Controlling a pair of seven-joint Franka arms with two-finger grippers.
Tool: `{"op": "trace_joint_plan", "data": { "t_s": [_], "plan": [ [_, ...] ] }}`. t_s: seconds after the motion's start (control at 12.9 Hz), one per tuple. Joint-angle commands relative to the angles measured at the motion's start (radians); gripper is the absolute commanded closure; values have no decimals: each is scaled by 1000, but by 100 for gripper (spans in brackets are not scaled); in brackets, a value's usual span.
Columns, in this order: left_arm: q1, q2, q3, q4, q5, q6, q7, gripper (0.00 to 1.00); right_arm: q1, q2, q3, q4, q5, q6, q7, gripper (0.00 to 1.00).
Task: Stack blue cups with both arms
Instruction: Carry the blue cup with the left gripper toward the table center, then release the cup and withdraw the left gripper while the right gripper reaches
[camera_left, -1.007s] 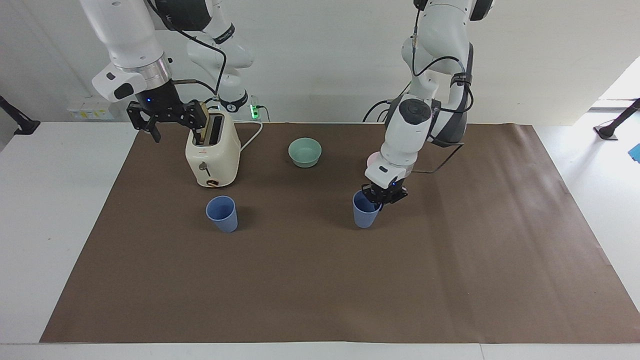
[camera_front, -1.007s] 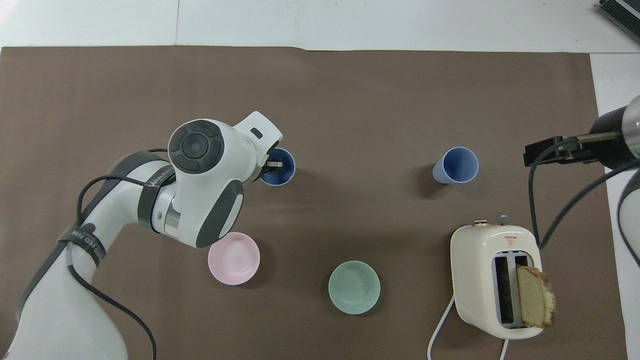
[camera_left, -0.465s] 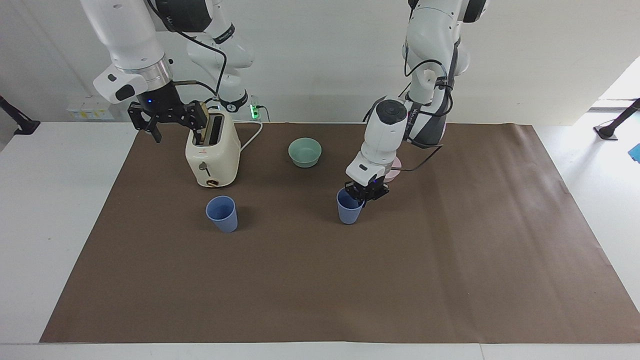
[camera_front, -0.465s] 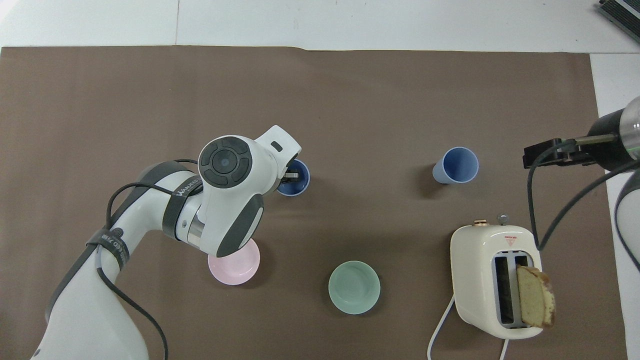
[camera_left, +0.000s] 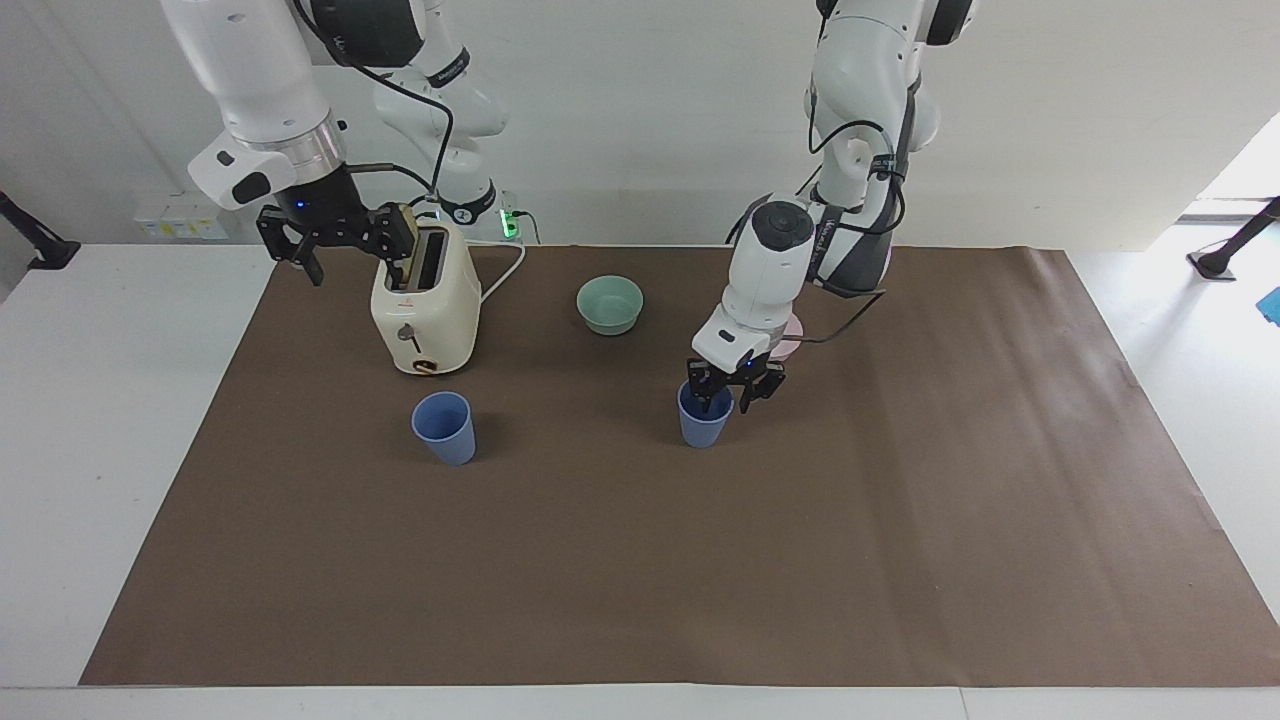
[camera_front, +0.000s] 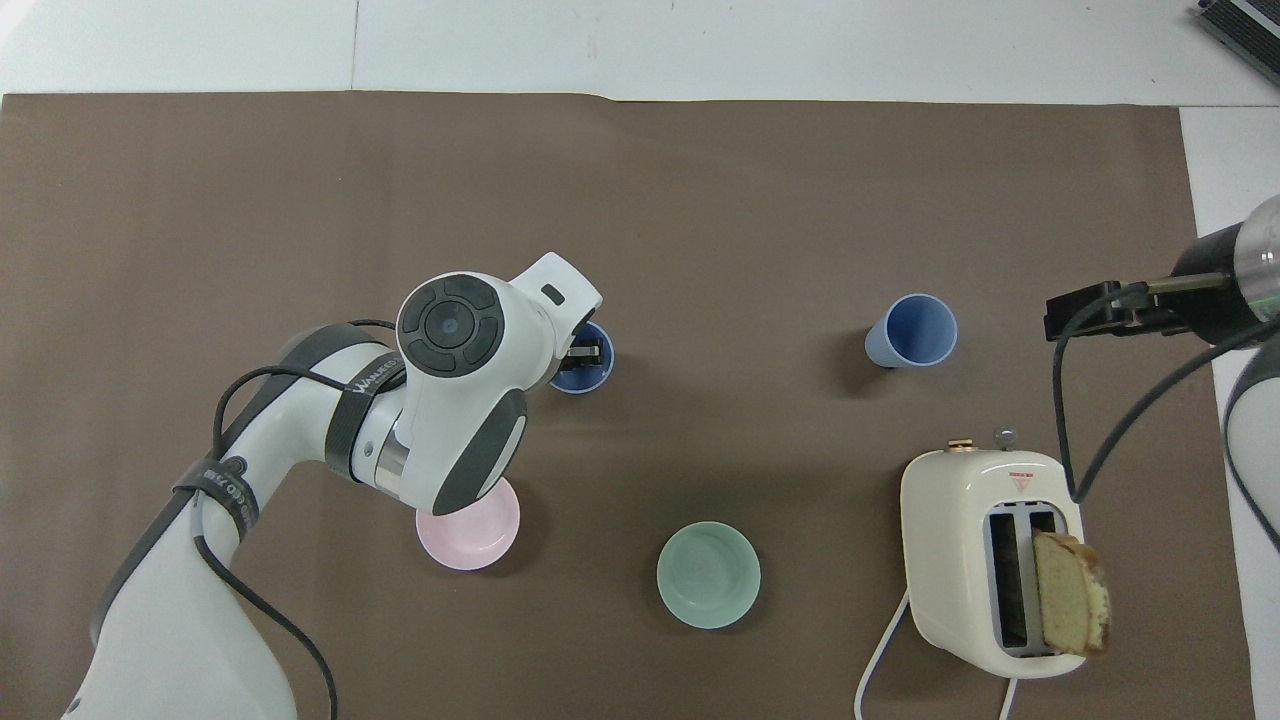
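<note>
Near the middle of the worktop (camera_left: 900, 560), one blue cup (camera_left: 705, 424) stands upright on the brown mat with the left gripper (camera_left: 734, 388) directly over its rim. Its fingers (camera_left: 712, 392) look spread apart, one seemingly inside the mouth and one outside toward the left arm's end, though from this angle I cannot be sure they are clear of the wall; the cup appears to rest on the mat rather than hang in a grip. The second blue cup (camera_left: 444, 427) stands upright, well apart, toward the right arm's end, a little farther from the robots than the toaster (camera_left: 425, 305). Both cups have their long axis vertical, mouths up, and look empty.

The right gripper (camera_left: 335, 232) hangs in the air beside the toaster's top, fingers wide and holding nothing; that arm waits, and it is the nearer one to the second cup.

A slice of bread (camera_front: 1070, 592) stands in the toaster's slot. The mint-green bowl (camera_left: 610, 303) and the pink bowl (camera_front: 468, 524), partly hidden under the left arm, both look empty.
</note>
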Motion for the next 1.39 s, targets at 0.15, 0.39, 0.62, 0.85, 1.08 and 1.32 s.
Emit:
{"op": "trace_joint_plan", "data": {
  "t_s": [0.15,0.39,0.62,0.85,1.08,1.32],
  "plan": [
    [7,-89,28,10,-7,-99,40,0,-13,-19,1,-137,10,182,7,0],
    [94,-202,28,10,-5,-226,164,0,-13,2,1,-226,10,270,0,0],
    [204,-264,29,17,0,-300,317,0,-16,56,0,-315,10,368,8,0],
    [304,-270,29,103,6,-422,437,0,-35,118,0,-337,8,418,0,0],
    [382,-265,29,195,10,-516,477,0,-52,155,0,-384,8,513,2,0],
    [428,-262,31,261,12,-582,537,0,-47,215,0,-407,8,607,11,0]
  ]
}}
